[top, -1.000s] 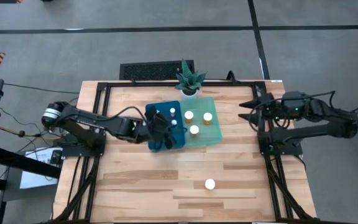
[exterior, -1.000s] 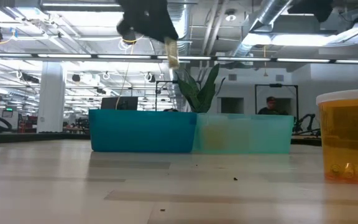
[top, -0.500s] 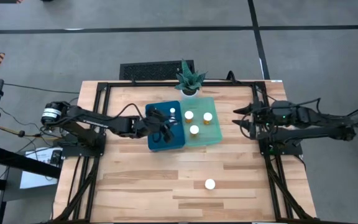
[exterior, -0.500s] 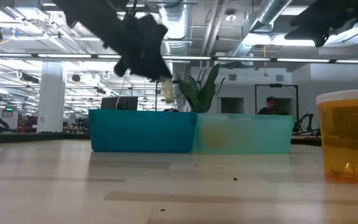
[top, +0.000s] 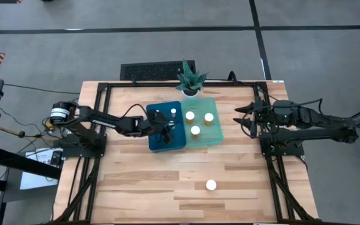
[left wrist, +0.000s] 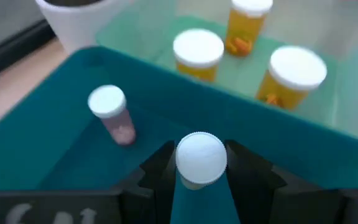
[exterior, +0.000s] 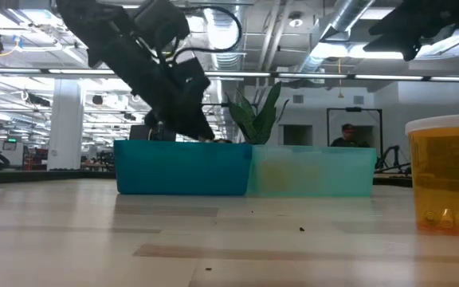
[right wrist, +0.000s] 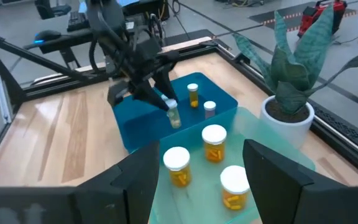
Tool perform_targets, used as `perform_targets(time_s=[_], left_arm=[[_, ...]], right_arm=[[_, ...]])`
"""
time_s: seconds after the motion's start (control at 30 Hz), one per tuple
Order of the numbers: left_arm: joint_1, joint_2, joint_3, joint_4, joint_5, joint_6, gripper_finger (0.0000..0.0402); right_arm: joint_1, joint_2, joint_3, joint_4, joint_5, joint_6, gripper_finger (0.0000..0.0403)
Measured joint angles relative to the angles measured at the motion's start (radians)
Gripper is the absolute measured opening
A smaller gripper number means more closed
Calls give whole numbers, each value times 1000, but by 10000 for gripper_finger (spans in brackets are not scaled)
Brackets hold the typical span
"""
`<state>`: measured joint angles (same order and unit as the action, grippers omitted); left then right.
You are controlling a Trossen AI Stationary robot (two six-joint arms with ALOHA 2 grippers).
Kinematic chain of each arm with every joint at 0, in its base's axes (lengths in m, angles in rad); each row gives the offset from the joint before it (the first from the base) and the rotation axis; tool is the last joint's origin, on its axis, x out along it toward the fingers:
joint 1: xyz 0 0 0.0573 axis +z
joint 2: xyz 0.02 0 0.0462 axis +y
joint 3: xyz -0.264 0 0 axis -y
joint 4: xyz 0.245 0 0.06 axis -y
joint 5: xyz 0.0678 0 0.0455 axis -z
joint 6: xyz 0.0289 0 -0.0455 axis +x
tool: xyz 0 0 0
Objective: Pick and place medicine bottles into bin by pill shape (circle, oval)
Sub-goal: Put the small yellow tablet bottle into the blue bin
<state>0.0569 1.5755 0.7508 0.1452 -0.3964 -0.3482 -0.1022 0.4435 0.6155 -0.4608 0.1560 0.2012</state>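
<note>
Left wrist view: left gripper (left wrist: 199,171) clamps white-capped bottle (left wrist: 200,158) upright, low inside blue bin (left wrist: 55,143); we judge release drop straight down. Right gripper (top: 241,116) waits spread at right table edge.

a light wooden table (top: 136,181) with black frame rails carries a dark blue bin (top: 157,143) joined to a pale green bin (top: 213,134), a potted plant (top: 190,79) at the far edge, and one lone white-capped medicine bottle (top: 211,185) near the front.

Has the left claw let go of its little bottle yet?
No. The left gripper holds the bottle between its fingers, lowered inside the blue bin.
</note>
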Motion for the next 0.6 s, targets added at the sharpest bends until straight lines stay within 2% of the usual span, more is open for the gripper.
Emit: perform_targets(time_s=[0.23,0.6], left_arm=[[5,15,6,9,-42,33,115],[60,31,6,-8,33,91,115]], right_arm=[[1,0,0,-1,0,0,238],[1,0,0,-1,0,1,238]])
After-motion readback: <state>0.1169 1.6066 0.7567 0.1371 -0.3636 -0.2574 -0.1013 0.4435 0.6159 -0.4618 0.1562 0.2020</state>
